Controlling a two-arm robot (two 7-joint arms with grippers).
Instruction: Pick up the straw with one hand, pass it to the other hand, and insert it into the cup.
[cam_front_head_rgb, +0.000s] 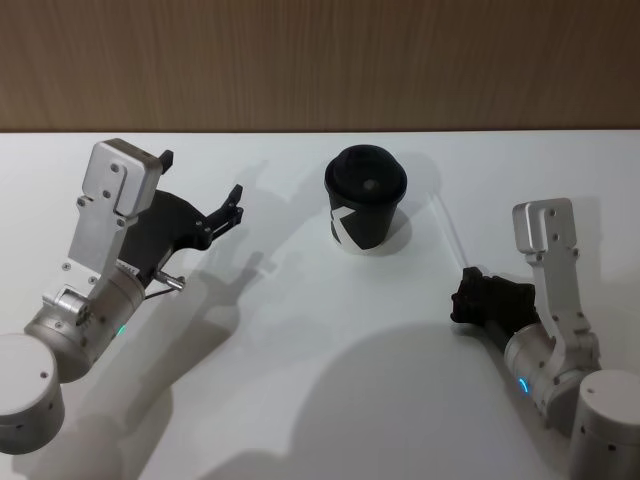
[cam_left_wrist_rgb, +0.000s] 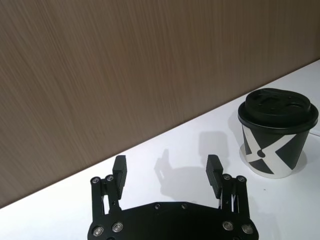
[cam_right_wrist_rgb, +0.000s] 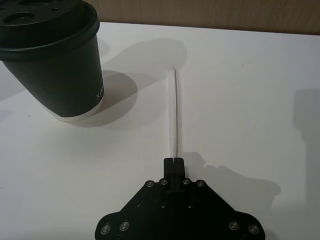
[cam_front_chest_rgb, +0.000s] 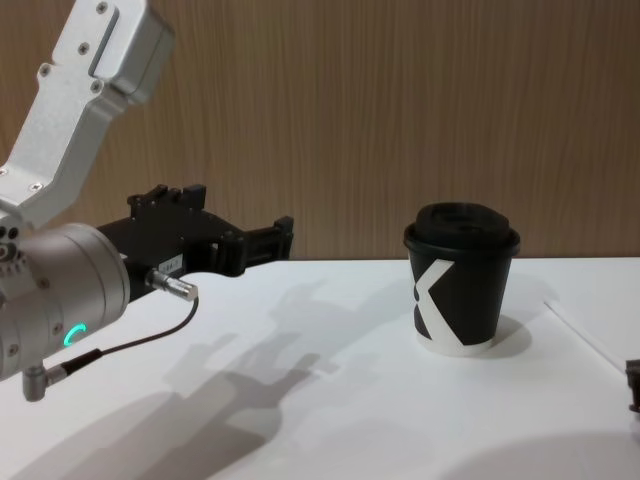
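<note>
Closest in, at the left, the silver left arm (cam_front_chest_rgb: 60, 290) shows a green ring light and carries a thin dark cable (cam_front_chest_rgb: 130, 345) ending in a metal plug. At its front the left gripper (cam_front_head_rgb: 200, 178) hangs above the white table (cam_front_head_rgb: 300, 390). Its two black fingers (cam_left_wrist_rgb: 120, 167) are spread wide with nothing between them. From its own wrist camera, bare tabletop lies just ahead of the fingertips and a wood-panelled wall (cam_left_wrist_rgb: 125, 65) stands beyond that.

The cup (cam_front_head_rgb: 365, 200) stands upright on the table, ahead of this gripper and off to its right, well apart from it. It is black with a white angular mark, a black lid and a white base rim.

Right of the cup lies the straw (cam_front_head_rgb: 452, 235), thin, white and straight. Its near end is pinched in the right gripper (cam_front_head_rgb: 465, 295), whose fingers (cam_right_wrist_rgb: 173, 165) are pressed together on it. The straw (cam_right_wrist_rgb: 175, 110) runs straight out ahead of that gripper, low over the table; whether its far end rests on the surface I cannot tell. From this gripper the cup (cam_right_wrist_rgb: 55, 65) stands forward and to its left, near the straw's far end but not touching it. The right gripper sits low, close to the table's right side.
</note>
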